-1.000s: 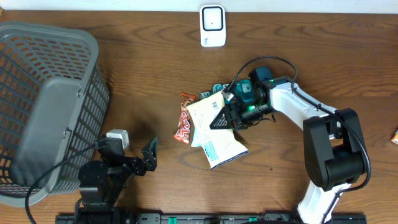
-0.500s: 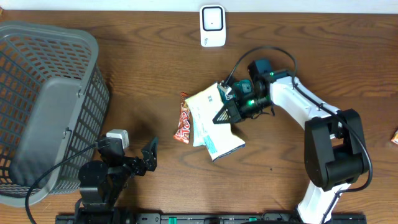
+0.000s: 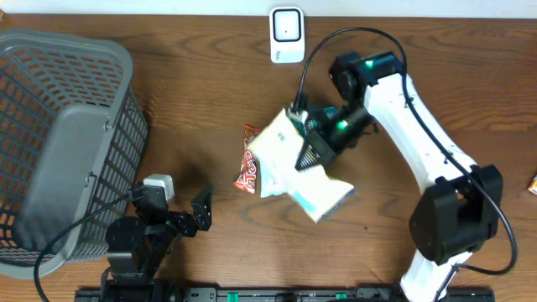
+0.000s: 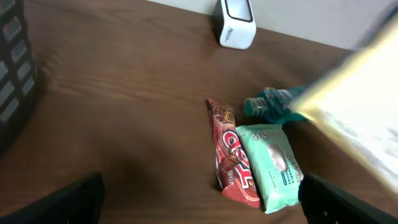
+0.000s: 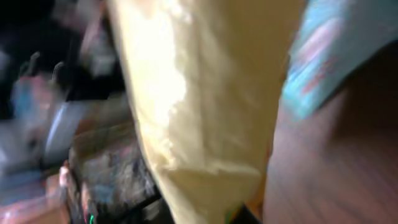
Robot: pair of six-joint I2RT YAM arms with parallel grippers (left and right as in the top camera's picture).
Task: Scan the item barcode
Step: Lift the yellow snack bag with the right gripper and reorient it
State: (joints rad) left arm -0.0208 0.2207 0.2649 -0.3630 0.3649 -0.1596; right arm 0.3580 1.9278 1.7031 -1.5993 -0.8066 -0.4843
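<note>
**A:** What is hard to read, starting from the left?

**B:** The grey basket [image 3: 67, 126] runs off the left edge of the overhead view. Just right of it, at the near edge of the desk [image 3: 168, 84], the left hand [image 3: 202, 209] stands fully open with nothing in it. In its own camera only two dark fingertips [image 4: 74, 199] show, in the bottom corners.

**A:** And in the middle?

**B:** From above, the red snack bar [image 3: 247, 164] is almost fully visible beside the bag [image 3: 281, 155]. The left wrist view shows the bar whole, with a mint-green packet [image 4: 273, 165] touching its right side and a teal object [image 4: 270, 102] behind them, which I cannot identify.

**A:** Where is the bag, and which way does it lie?

**B:** It is mid-desk, below the white scanner [image 3: 286, 33] and apart from it. Its long axis is diagonal: the pale yellow end is at the upper left and the teal-printed end, smeared by blur, is at the lower right. I cannot find a barcode.

**A:** What about the right hand?

**B:** The right hand [image 3: 309, 155] is pinched closed on the bag's right edge. Its own camera is all blur, yellow film down the middle of the frame, and the fingers cannot be made out. At the far right edge an orange thing [image 3: 533, 183] is cut off.
</note>
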